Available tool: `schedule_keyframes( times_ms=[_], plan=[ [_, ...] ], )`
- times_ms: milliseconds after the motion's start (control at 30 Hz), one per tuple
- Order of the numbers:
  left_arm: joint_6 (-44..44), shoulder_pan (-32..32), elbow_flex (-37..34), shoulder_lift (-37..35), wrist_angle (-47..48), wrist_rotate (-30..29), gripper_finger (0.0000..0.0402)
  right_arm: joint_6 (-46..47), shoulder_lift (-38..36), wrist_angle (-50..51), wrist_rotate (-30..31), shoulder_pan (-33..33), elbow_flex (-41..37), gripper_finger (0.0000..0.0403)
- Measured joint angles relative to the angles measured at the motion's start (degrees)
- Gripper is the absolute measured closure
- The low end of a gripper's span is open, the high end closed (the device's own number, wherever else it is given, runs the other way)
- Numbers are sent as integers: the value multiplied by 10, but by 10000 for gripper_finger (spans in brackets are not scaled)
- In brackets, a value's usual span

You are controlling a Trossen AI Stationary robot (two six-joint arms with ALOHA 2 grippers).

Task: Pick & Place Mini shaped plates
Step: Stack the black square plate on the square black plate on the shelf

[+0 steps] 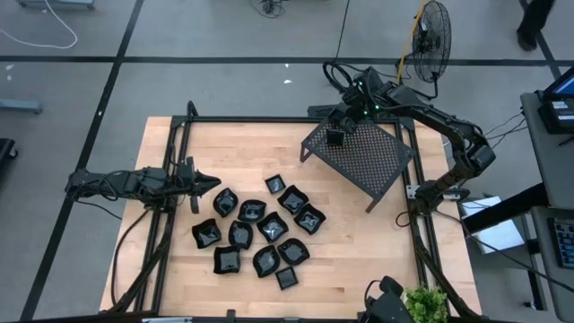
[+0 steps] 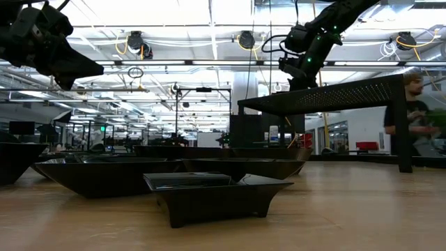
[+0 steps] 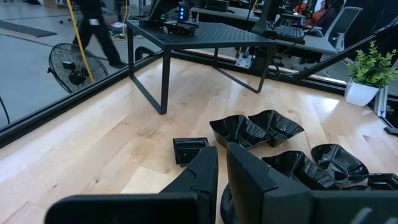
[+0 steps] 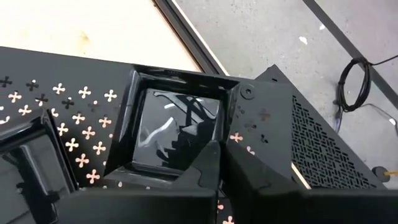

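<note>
Several small glossy black mini plates (image 1: 260,229) lie clustered on the wooden table's middle; the low view shows a square one (image 2: 216,192) nearest, and the left wrist view shows wavy ones (image 3: 261,127). Two more square plates sit flat on the far-left corner of the black perforated rack (image 1: 363,157). My right gripper (image 1: 341,126) is over that corner, shut at one of the plates. My left gripper (image 1: 211,184) hovers shut and holding nothing at the cluster's left edge, raised above the table (image 2: 70,63). My right gripper (image 4: 221,165) is shut at the square plate's raised rim near one corner (image 4: 214,140), coming from above and slanting down. The fingers themselves hide the exact place of contact. The plate rests flat on the rack's perforated top (image 4: 68,112).
The rack stands on thin legs (image 3: 165,81) at the table's far right. Dark frame rails run along the table's left and right edges (image 1: 170,161). A fan (image 1: 430,36) stands beyond the far edge, a potted plant (image 1: 426,305) at the near right corner. A person (image 2: 418,104) is behind the table.
</note>
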State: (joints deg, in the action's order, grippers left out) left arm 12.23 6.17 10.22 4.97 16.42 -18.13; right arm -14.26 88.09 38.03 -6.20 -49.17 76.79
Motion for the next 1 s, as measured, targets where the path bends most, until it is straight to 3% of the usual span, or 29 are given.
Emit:
schedule_keyframes(
  times_ms=[367, 700, 1000],
  plan=[
    [0, 0, 0, 0, 0, 0, 366, -4, -15, -7, 1, 0, 0, 402],
    [0, 0, 0, 0, 0, 0, 366, -3, -71, -10, -4, 1, 0, 401],
    [0, 0, 0, 0, 0, 0, 366, -14, -117, -8, -164, 5, 0, 402]
  ],
)
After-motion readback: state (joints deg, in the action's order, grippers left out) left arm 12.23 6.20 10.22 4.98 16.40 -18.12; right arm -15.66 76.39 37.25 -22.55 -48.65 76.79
